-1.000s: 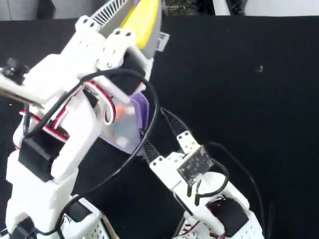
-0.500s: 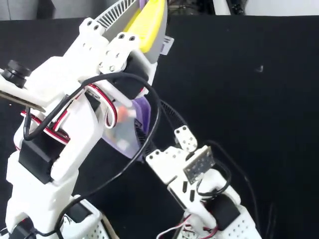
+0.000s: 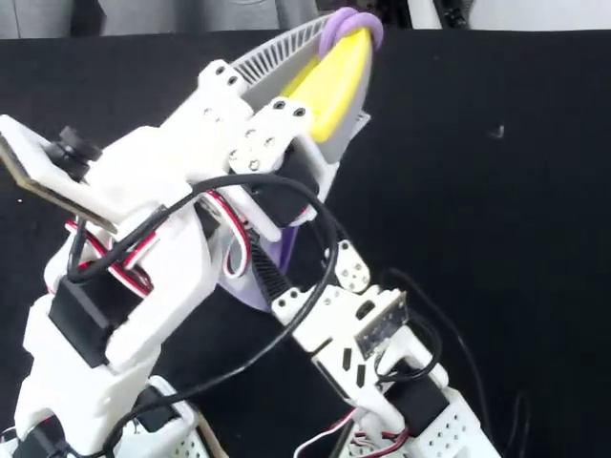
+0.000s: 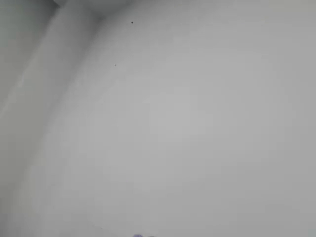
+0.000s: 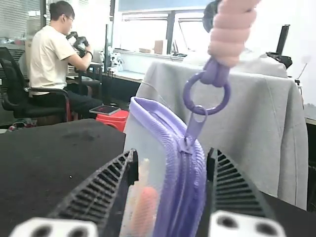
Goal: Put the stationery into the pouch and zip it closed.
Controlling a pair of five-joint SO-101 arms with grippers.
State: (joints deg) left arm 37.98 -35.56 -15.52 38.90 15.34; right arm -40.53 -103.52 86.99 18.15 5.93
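Translucent pouch (image 5: 148,143) with a purple zipper stands upright over the black counter (image 5: 44,163), between the part-open black ribbed jaws of the right gripper (image 5: 172,160). A pinkish pen-like piece of stationery (image 5: 144,207) shows inside. From the zipper pull a purple ring (image 5: 186,94) leads up to a thick twisted cord (image 5: 231,29), on which the left gripper (image 3: 342,43) has its grey and yellow jaws closed. Behind are a grey draped cloth (image 5: 256,128) and bright windows (image 5: 143,32).
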